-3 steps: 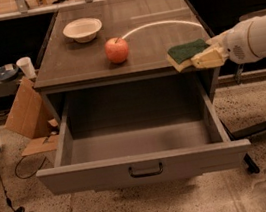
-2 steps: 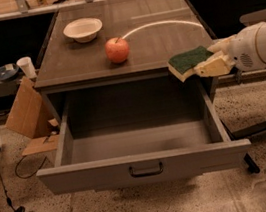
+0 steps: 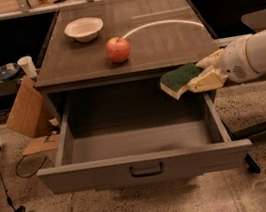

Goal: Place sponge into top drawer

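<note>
The sponge [image 3: 179,80], dark green on top and yellow below, is held by my gripper [image 3: 200,77], which comes in from the right on a white arm. The gripper is shut on the sponge's right end. The sponge hangs above the right rear part of the open top drawer [image 3: 143,164], just below the cabinet top's front edge. The drawer is pulled fully out; its grey inside shows nothing in it, and its front panel carries a small dark handle [image 3: 146,170].
A red apple [image 3: 118,49] and a white bowl [image 3: 83,29] sit on the cabinet top [image 3: 163,42]. Cardboard [image 3: 25,111], cups and bowls lie to the left. Cables run on the floor at left, and a dark stand leg stands at right.
The gripper with the sponge has moved left and down, from beside the cabinet top's right front corner to over the drawer's opening.
</note>
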Robot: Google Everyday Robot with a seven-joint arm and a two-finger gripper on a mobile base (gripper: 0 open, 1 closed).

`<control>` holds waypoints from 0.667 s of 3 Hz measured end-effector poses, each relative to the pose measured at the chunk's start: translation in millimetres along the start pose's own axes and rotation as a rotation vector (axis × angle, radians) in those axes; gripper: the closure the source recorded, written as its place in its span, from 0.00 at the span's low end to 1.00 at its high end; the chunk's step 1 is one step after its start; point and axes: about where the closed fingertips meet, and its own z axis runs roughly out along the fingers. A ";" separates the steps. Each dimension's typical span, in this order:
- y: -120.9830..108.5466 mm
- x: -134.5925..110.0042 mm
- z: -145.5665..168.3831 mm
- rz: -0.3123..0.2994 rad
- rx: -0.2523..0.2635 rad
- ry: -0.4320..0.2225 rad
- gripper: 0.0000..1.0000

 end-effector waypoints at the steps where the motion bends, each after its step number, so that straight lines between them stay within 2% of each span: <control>1: 18.0 11.8 40.9 0.055 -0.054 0.025 1.00; 2: 28.0 19.4 59.7 0.103 -0.057 0.035 1.00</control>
